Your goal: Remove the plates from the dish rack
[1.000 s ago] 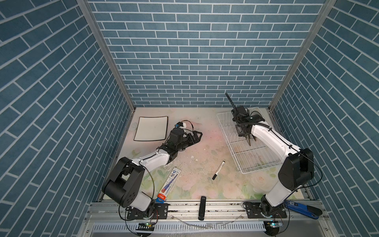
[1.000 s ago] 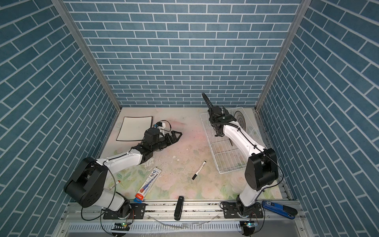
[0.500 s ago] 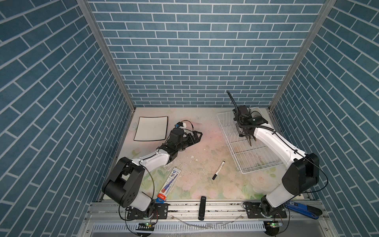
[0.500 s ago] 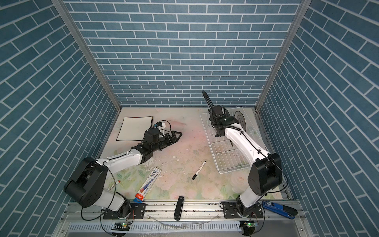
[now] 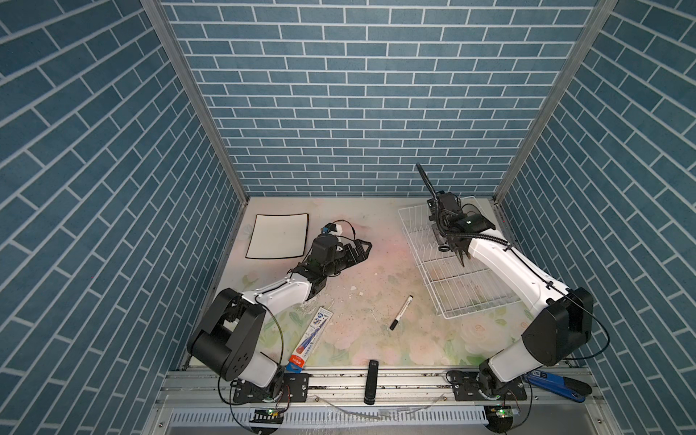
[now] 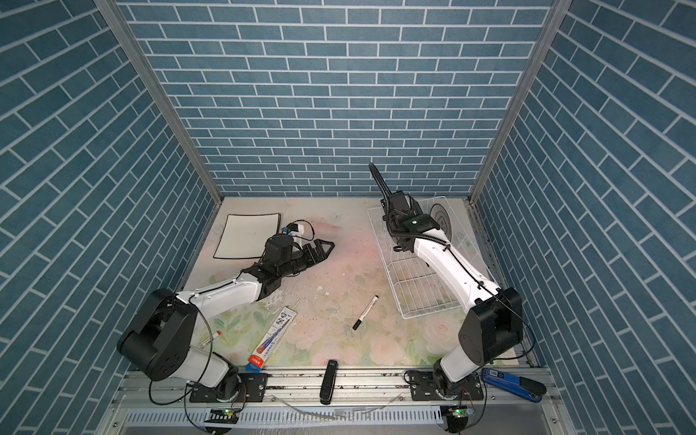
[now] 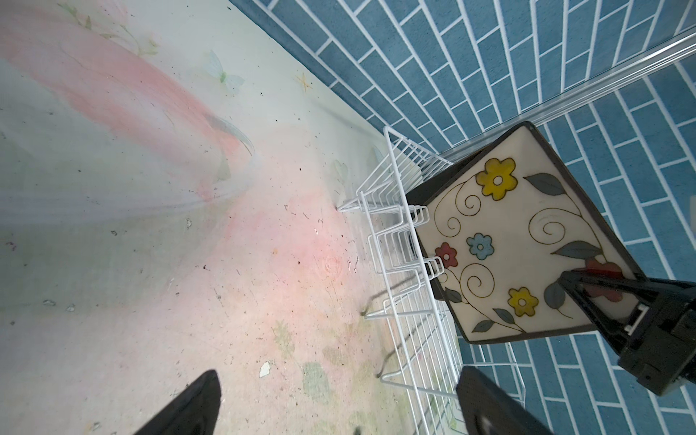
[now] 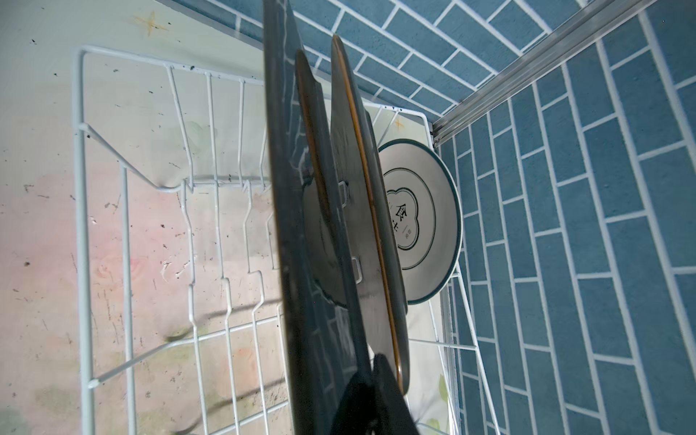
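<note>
Black-fingered, pinching a cream flowered plate [image 7: 508, 241] in the right hand [image 7: 580, 284] over the dish rack [image 5: 452, 286] (left hand [image 5: 362, 251] wide, empty).

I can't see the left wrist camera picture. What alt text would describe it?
The right tool grips the rim of a cream square plate with coloured flowers at the white wire dish rack. A stained floral tabletop and blue brick walls lie around.

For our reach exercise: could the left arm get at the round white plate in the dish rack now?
Probably not. The round plate stands far back in the dish rack, behind the right gripper holding the flowered plate; the open left gripper sits across the table.
</note>
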Robot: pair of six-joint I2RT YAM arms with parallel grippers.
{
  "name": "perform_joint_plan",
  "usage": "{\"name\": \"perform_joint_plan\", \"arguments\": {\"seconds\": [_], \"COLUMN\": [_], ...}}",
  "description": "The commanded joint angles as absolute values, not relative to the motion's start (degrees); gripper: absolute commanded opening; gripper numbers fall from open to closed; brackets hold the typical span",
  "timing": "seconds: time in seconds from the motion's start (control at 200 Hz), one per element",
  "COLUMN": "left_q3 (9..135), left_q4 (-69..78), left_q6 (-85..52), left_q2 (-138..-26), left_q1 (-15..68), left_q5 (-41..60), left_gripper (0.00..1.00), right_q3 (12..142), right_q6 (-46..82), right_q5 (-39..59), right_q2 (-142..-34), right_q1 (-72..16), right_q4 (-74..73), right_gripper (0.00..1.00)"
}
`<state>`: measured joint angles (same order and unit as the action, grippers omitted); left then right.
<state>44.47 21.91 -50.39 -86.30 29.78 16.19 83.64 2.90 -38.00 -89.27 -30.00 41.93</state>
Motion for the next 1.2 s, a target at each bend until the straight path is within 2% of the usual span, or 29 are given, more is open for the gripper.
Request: {"name": "perform_joint_plan", "arguments": {"seconds": [0.0,0.47,1.195], "left_q3": [45.3,45.3,44.6], "left_q4": [21.8,21.8,23.1], "left_q6": [-49.8,-49.8,-49.7], "left_q2": [-86.5,-86.5,-86.3], "left_q1": [30.2,30.2,30.2], "left_q5": [16.4,16.3,16.5], "left_gripper": [1.0,1.0,1.0], "right_q3": [84.4,84.4,85.0], "right_q6": [1.2,-2.1,-3.0], "right_q5": [-43.1,-48.0,-47.5], "right_q2": [-85.2,-84.2,-81.9], "right_q1": [-30.8,-32.2,-34.7], "right_q4": [35.1,32.1,30.8], "right_gripper": [0.0,0.0,0.0]}}
